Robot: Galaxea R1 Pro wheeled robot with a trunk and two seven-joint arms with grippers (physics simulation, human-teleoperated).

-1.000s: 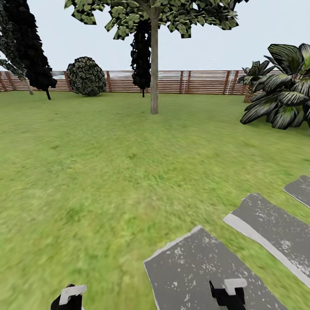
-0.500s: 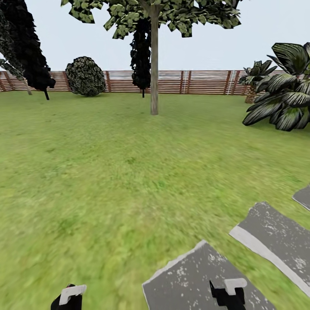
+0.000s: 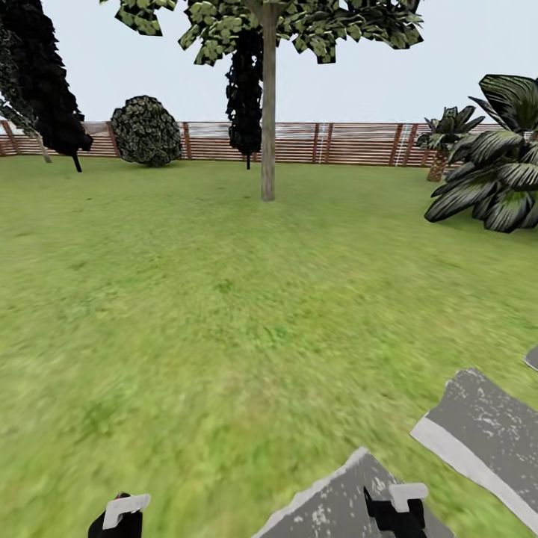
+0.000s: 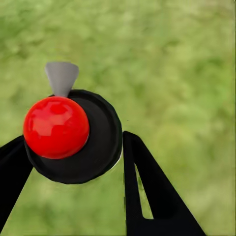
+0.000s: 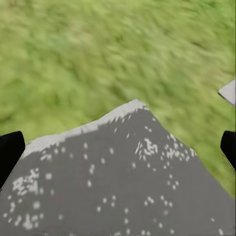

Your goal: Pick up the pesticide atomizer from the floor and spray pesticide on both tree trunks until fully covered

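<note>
Left gripper [image 4: 73, 162]: fingers clamped on the pesticide atomizer [image 4: 73, 137], red-capped, probably light, rigid, slick; keep your grip low on the body. Right gripper [image 5: 118, 147]: fingers wide apart, empty, over a stepping stone [image 5: 123, 177]. Tree trunk [image 3: 268, 127] far ahead.

In the head view little of the robot shows. The left gripper [image 3: 119, 517] is a black block with rounded top, capped by a pale grey-white slanted tab with rounded corners. The right gripper [image 3: 394, 509] is also black, more angular, with a small pointed black prong on one side and the same pale tab on top.

In the left wrist view the fingers [image 4: 152, 196] are flat, matte black and wedge-shaped, widening toward the camera; one has a narrow slot cut through it.

In the right wrist view the fingers [image 5: 10, 152] appear as plain black tips with blunt, rounded ends, unmarked.
</note>
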